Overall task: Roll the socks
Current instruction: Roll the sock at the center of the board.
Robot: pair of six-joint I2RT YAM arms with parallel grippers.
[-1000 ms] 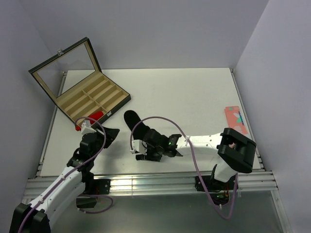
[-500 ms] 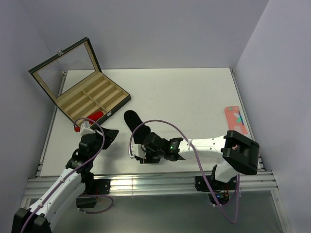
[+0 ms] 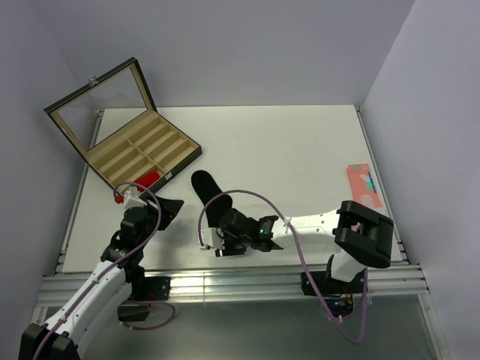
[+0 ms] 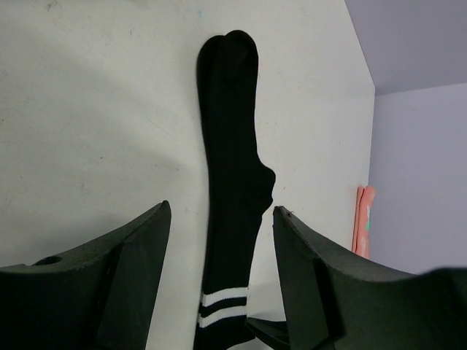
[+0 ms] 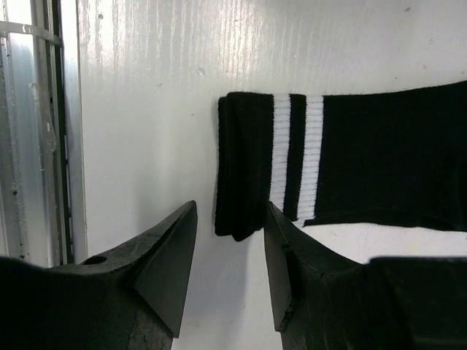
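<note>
Right end effector (image 5: 230, 211), jaws parted and empty, hovers at the striped cuff of the black sock (image 5: 365, 146), which lies flat on the table (image 5: 146, 109). Left end effector (image 4: 222, 206) is likewise released, nearby. I judge the cuff may slide rather than roll if pinched shallowly. Red sock (image 3: 151, 178) shows as a roll in the box (image 3: 142, 154).

black sock (image 4: 232, 146) flat, unrolled, red sock (image 3: 150, 178) apart

Sock (image 3: 202, 184) on table (image 3: 285, 150), right of case (image 3: 139, 154)
</note>
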